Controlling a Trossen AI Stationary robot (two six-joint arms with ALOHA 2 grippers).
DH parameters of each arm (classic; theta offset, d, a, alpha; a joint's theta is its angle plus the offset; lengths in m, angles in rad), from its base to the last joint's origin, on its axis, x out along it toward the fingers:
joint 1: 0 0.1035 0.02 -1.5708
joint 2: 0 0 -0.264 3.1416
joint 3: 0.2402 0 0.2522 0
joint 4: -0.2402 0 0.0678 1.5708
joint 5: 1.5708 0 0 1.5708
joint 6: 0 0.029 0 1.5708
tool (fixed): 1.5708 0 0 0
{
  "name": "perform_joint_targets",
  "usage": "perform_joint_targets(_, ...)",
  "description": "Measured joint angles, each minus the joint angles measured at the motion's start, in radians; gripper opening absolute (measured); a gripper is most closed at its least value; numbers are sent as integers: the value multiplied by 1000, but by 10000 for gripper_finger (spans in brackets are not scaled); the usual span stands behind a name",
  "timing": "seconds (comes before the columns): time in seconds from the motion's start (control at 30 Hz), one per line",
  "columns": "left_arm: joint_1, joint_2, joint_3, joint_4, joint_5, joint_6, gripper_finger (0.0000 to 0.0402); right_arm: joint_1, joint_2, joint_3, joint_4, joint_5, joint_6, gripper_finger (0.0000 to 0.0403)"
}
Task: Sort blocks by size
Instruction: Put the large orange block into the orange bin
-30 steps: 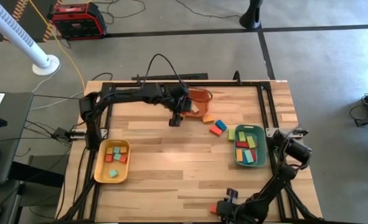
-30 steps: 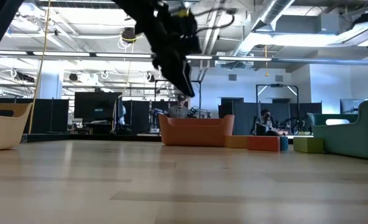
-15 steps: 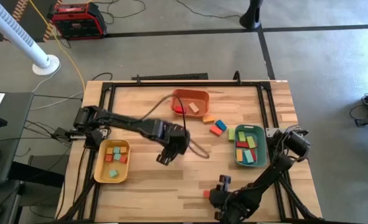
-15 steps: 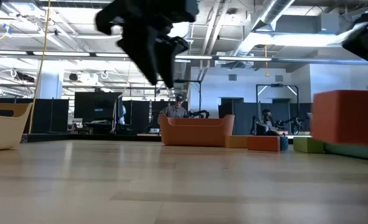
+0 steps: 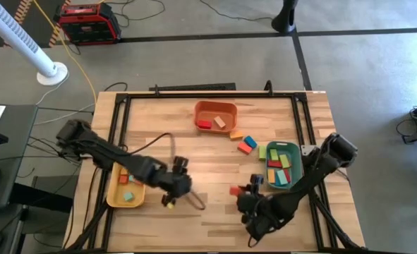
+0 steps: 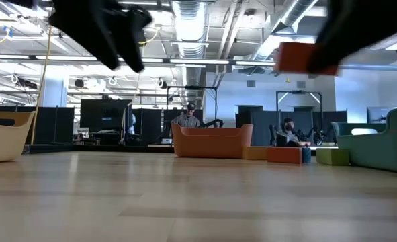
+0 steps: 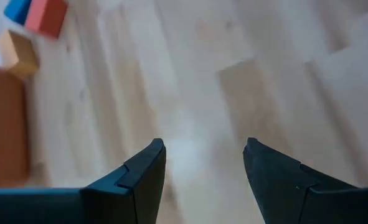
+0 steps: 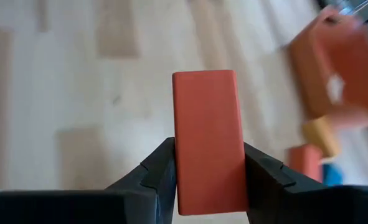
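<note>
My right gripper [image 5: 240,193] is above the table's near middle, shut on a red oblong block [image 8: 208,140], which also shows in the high view [image 5: 234,190] and the low view [image 6: 305,58]. My left gripper [image 5: 168,202] is open and empty above the bare table, just right of the yellow tray [image 5: 114,195]; its own view shows its fingers apart [image 7: 203,163]. Loose orange [image 5: 236,134], red [image 5: 245,147], blue [image 5: 251,141] and green [image 5: 262,152] blocks lie on the table between the orange tray [image 5: 215,107] and the green tray [image 5: 269,178]. My right gripper pinches the red block by its two long sides [image 8: 179,163] between the two fingers. The block's length runs along the fingers, and its far end sticks out past the fingertips. The block is lifted clear of the table.
The yellow tray holds several small blocks [image 5: 129,178]. The orange tray holds a red [image 5: 204,125] and a tan block [image 5: 219,122]. The green tray holds several longer blocks [image 5: 281,168]. A dark frame [image 5: 194,95] runs around the table. People sit in the room beyond [image 6: 189,118].
My left gripper has swung from beside the orange tray toward the table's near edge and left, ending by the yellow tray. My right gripper has gone from the near edge toward the far edge and upward, carrying the red block clear of the table.
</note>
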Motion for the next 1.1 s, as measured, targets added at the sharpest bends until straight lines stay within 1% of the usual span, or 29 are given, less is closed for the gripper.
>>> perform_joint_targets(0.13,-79,-130,-196,245,-28,-69,206,-76,-40,0,2,61,-126,162)
perform_joint_targets(0.23,-139,-197,-332,439,-52,-101,206,-150,-62,0,5,85,-215,162)
perform_joint_targets(0.37,-207,-234,-463,624,-110,-137,206,-267,-96,0,39,94,-326,162)
perform_joint_targets(0.43,-230,-235,-512,692,-142,-153,206,-326,-104,0,69,92,-378,162)
perform_joint_targets(0.53,-255,-234,-564,751,-155,-172,206,-416,-113,0,130,72,-448,162)
perform_joint_targets(0.7,-283,-234,-613,789,-196,-207,206,-573,-106,0,223,-15,-543,162)
perform_joint_targets(0.83,-299,-235,-650,893,-216,-203,206,-695,-101,0,272,-105,-564,162)
perform_joint_targets(0.97,-304,-234,-705,1030,-217,-177,206,-805,-101,0,309,-232,-566,162)
perform_joint_targets(1.1,-304,-234,-744,1093,-218,-171,206,-884,-100,0,343,-344,-571,162)
